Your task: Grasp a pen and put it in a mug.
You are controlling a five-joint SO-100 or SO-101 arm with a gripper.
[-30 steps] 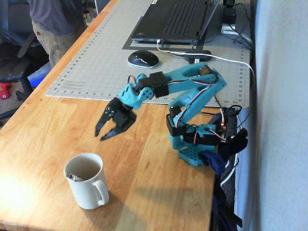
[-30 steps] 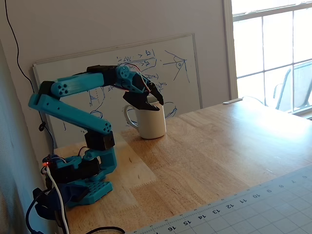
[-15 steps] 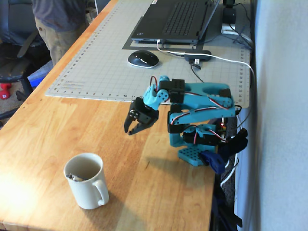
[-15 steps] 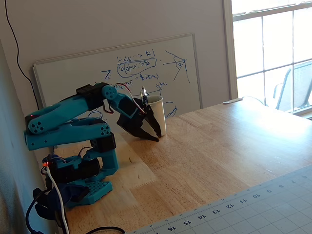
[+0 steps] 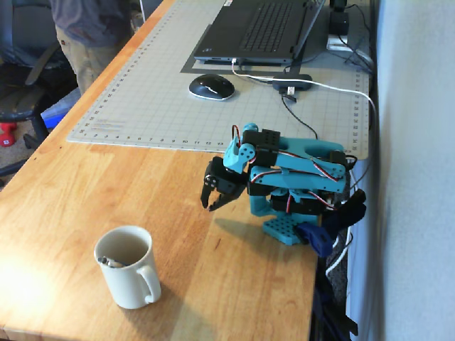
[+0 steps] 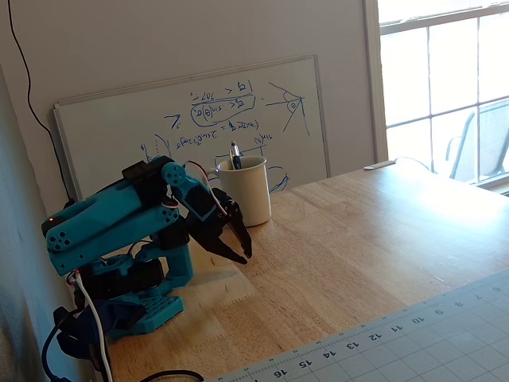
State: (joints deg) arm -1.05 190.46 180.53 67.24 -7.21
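Observation:
The cream-white mug (image 5: 131, 280) stands upright on the wooden table near the front edge, its handle towards the camera. The dark pen (image 5: 110, 262) with a silvery tip leans inside it. In the other fixed view the pen (image 6: 235, 155) sticks up out of the mug (image 6: 250, 195). My gripper (image 5: 209, 207) hangs tips-down just above the table, apart from the mug, on the folded blue arm. It looks shut and empty, with the tips close together, also in the other fixed view (image 6: 243, 257).
The arm's blue base (image 5: 291, 227) sits by the table's right edge. A grey cutting mat (image 5: 156, 99) behind it carries a laptop (image 5: 259, 28), a mouse (image 5: 211, 87) and cables. A whiteboard (image 6: 191, 119) leans on the wall behind the mug. A person (image 5: 85, 28) stands at the far left.

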